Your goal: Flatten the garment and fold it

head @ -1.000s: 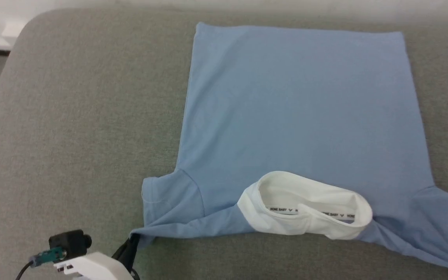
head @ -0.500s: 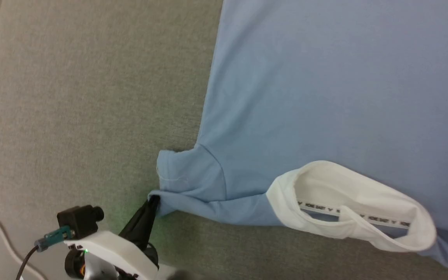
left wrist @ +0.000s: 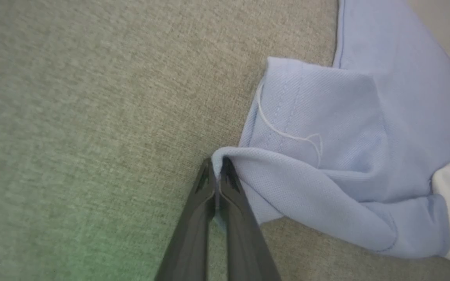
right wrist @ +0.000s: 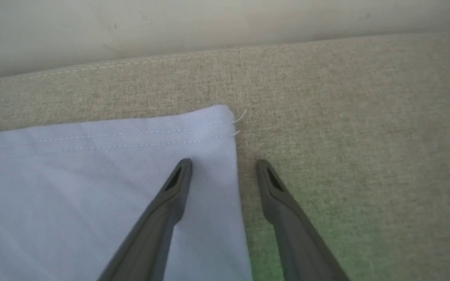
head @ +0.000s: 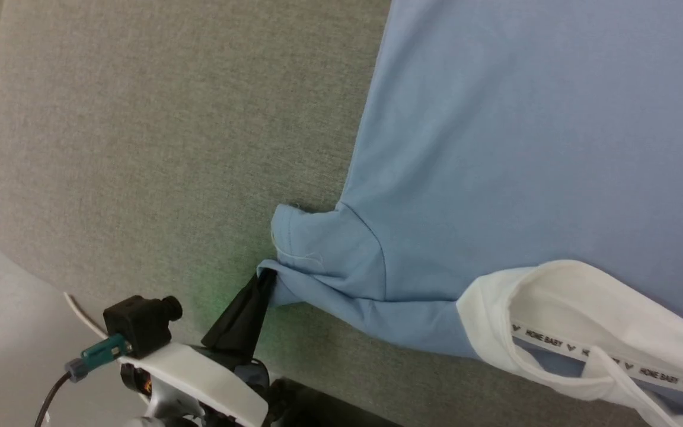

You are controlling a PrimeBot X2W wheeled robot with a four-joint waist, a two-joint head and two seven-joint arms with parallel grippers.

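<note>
A light blue garment [head: 495,148] is lying spread flat across a grey fabric-covered worktop [head: 140,148], with its white collar [head: 561,284] standing open at the edge nearest the robot. The left pincer [head: 263,280] is gripping the garment by a folded edge of the short sleeve [head: 329,243]. Its two dark fingers are pressing together with the blue cloth caught between their tips, and the sleeve is bunching into soft creases just beside the grip. A loose white thread [left wrist: 287,134] is curling across the sleeve's stitched cuff in the left wrist view. At the far end, the right pincer [right wrist: 224,164] is standing wide open and holding nothing, beside the garment's hem corner [right wrist: 217,121]. It is straddling the side edge, with one finger over the blue cloth and the other over the grey fabric. Whether its tips are touching the surface is hard to judge from this angle.
</note>
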